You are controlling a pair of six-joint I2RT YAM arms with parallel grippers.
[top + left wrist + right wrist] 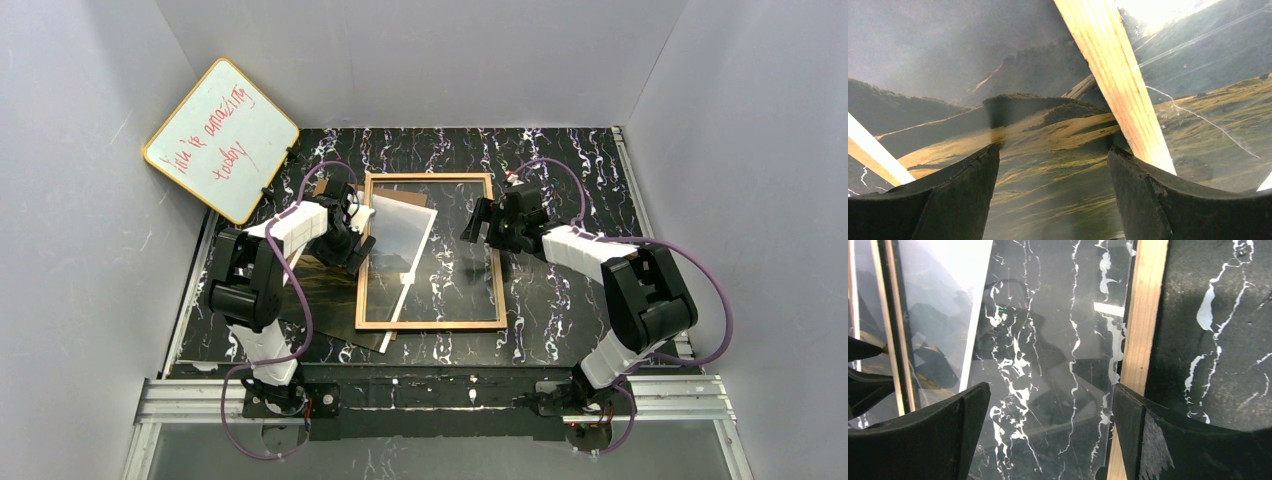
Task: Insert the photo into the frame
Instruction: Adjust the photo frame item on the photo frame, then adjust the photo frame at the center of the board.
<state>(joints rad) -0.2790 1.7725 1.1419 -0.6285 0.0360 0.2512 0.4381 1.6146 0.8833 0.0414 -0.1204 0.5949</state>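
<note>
The frame (440, 324) is lying flat in the middle of the table (560, 300), wood-coloured back side facing up, w/ the marble pattern showing through the glass. The photo (402, 235) is lying tilted across the frame's left side. Its pale sky part is sitting inside the opening, and the dark ground part is sticking out to the left, under the left arm. In the left wrist view a wood bar of the frame is crossing the print. If the photo is above or below the glass, I cannot tell. The left gripper (1053, 150) is hanging close over the photo, fingers spread apart, not pinching anything. The right gripper (1050, 387) is hovering over the glass near the frame's right bar, fingers spread wide, also w/o any hold. A whiteboard (222, 140) w/ red writing is leaning at the back left wall.
</note>
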